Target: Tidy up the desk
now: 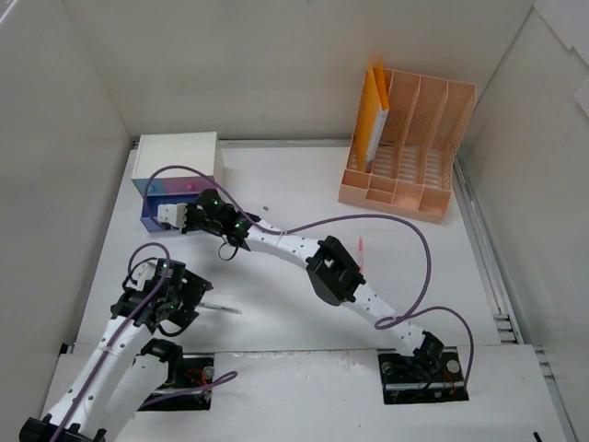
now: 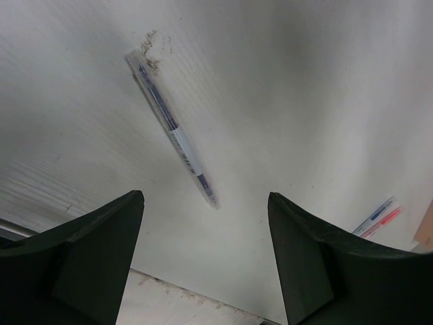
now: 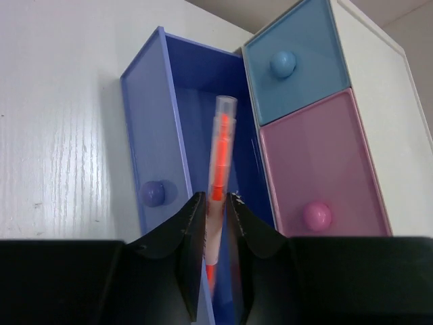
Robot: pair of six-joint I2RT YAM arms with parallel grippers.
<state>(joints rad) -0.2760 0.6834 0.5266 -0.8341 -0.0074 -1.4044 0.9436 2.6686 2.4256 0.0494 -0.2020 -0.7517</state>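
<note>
the right hand (image 3: 216, 198) hides the lower end of the orange pen (image 3: 220, 152).

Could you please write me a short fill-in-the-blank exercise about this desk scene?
The right fingers hold the orange pen over the purple drawer, the only one that is ___.
The left fingers, holding ___, are spread above the blue pen on the desk.
The yellow folder stands in the ___ slot of the rack.
Missing: open; nothing; leftmost.
</note>
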